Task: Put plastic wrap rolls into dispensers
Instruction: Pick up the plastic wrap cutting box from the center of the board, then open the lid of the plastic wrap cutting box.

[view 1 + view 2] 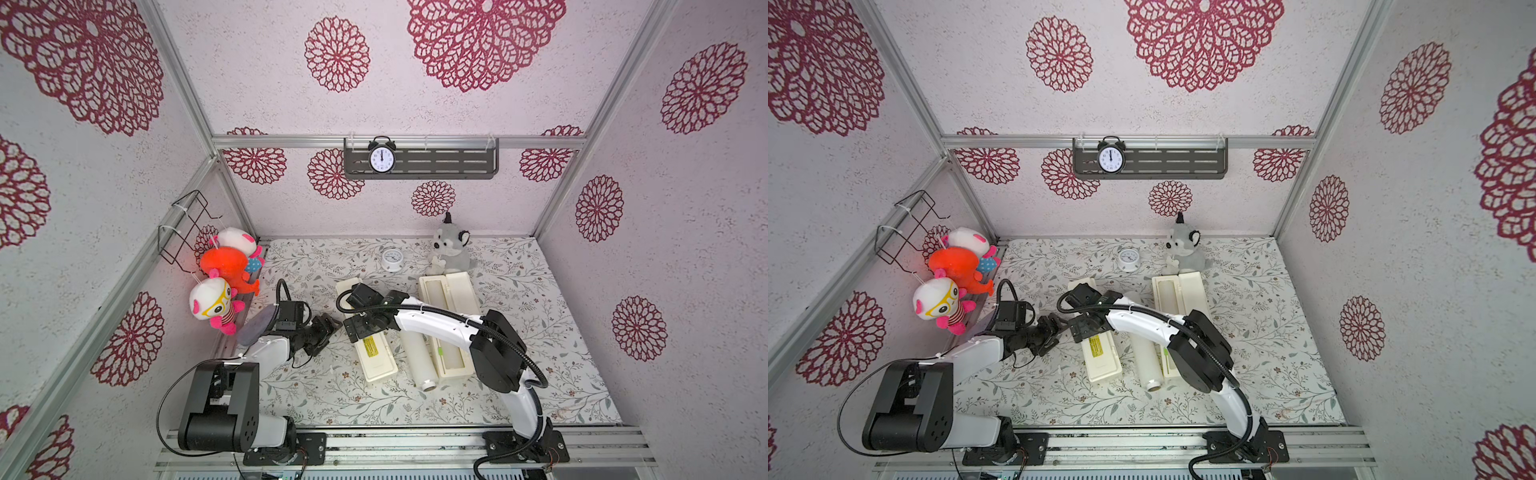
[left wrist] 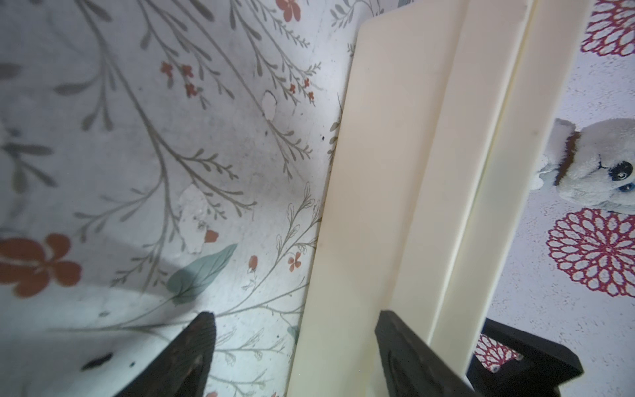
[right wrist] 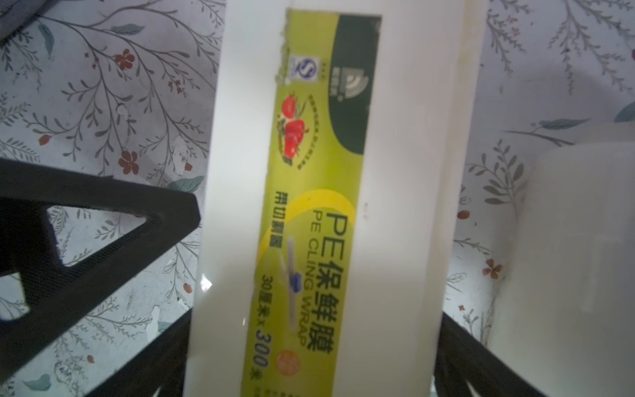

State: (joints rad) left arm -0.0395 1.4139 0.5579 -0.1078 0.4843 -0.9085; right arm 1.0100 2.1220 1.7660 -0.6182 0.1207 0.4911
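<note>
A closed cream dispenser (image 3: 319,206) with a yellow-green label is straddled by the right gripper's (image 3: 312,361) wide-apart jaws; the left gripper (image 2: 295,343) is spread too.

Both top views look down from high; wrist cameras hover close above the closed dispenser (image 3: 330,206).

A booth of patterned walls around a floral table.

Pale walls (image 1: 415,199) carry crimson rosettes between aluminium posts; a grey shelf (image 1: 440,163) holds a black alarm clock (image 1: 382,157), and the table (image 1: 552,332) wears leaf-and-flower print under even light.
</note>
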